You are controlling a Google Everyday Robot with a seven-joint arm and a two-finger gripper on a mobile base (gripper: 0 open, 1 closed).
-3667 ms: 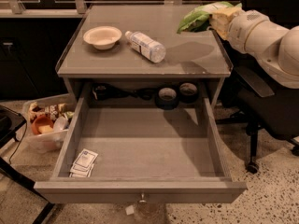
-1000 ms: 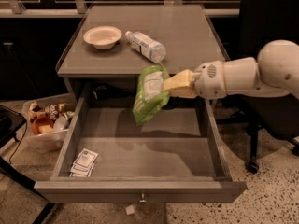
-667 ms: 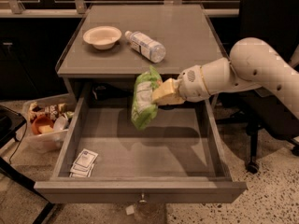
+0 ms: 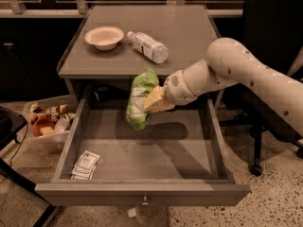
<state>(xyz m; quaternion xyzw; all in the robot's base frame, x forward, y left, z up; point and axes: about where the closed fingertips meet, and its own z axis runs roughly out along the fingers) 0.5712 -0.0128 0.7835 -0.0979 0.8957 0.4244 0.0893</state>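
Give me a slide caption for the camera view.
End effector holds a green bag over the open drawer, with a bowl and water bottle on the tabletop above.

Green chip bag [image 4: 138, 100] hangs from tool [image 4: 148, 105] over drawer [image 4: 142, 192].

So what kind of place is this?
Likely an office: a grey table with an open drawer and a wheeled office chair. The gripper holds a green chip bag above the drawer.

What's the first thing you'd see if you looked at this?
The robot's end effector clutches a green snack bag in the air above the open drawer. On the tabletop behind it sit a pale bowl and a water bottle lying on its side.
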